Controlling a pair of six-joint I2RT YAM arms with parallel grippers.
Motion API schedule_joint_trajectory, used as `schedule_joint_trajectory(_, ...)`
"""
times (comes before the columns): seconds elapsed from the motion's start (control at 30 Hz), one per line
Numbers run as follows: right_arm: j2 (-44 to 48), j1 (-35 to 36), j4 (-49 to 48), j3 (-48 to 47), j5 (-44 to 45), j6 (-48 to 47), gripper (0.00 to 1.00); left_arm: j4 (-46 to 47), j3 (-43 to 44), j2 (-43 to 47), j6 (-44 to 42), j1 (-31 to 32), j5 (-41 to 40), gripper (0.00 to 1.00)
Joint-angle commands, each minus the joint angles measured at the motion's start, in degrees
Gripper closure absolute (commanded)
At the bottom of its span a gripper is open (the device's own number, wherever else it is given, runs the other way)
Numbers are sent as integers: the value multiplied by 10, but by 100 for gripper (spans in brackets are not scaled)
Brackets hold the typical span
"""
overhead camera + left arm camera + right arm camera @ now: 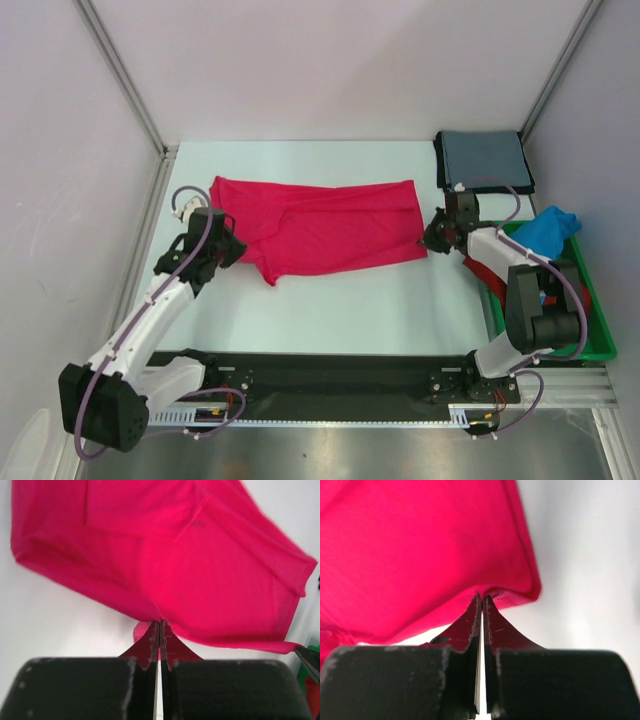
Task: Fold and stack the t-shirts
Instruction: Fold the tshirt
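A bright pink-red t-shirt (320, 225) lies stretched across the middle of the table. My left gripper (238, 248) is shut on its left edge, with cloth pinched at the fingertips in the left wrist view (160, 622). My right gripper (428, 238) is shut on its right edge, seen in the right wrist view (482, 598). A folded grey-blue t-shirt (484, 160) lies at the back right. A bright blue t-shirt (549, 228) and a darker red t-shirt (492, 278) sit bunched in the green tray (598, 320).
The green tray stands along the table's right edge beside the right arm. White walls with metal posts close in the back and sides. A black rail (330, 372) runs along the near edge.
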State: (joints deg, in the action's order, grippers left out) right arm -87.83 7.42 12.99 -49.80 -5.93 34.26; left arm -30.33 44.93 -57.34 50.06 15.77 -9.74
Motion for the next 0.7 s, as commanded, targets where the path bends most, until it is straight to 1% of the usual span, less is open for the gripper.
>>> schedule_joint_trajectory(0.0,-39,-3,9,-74,-18,-46,100,56,61,-38,-30,-5,-27,100)
schedule_joint_trajectory(0.03,-66,-5,15,-91,-21,-48,100,68,82,-61,-37,-9,-24,100)
schedule_joint_trajectory(0.07,-76,-7,20,-114,-26,-51,100,71,94,-71,-39,-17,-26,100)
schedule_joint_trajectory(0.2,-123,-21,27,-156,-35,-58,100,92,148,-127,-53,-39,-15,100)
schedule_joint_trajectory(0.4,-174,-38,33,-207,-49,-62,100,127,187,-205,-59,-75,30,100)
schedule_joint_trajectory(0.67,-219,-43,39,-261,-65,-57,100,135,242,-267,-64,-109,43,100)
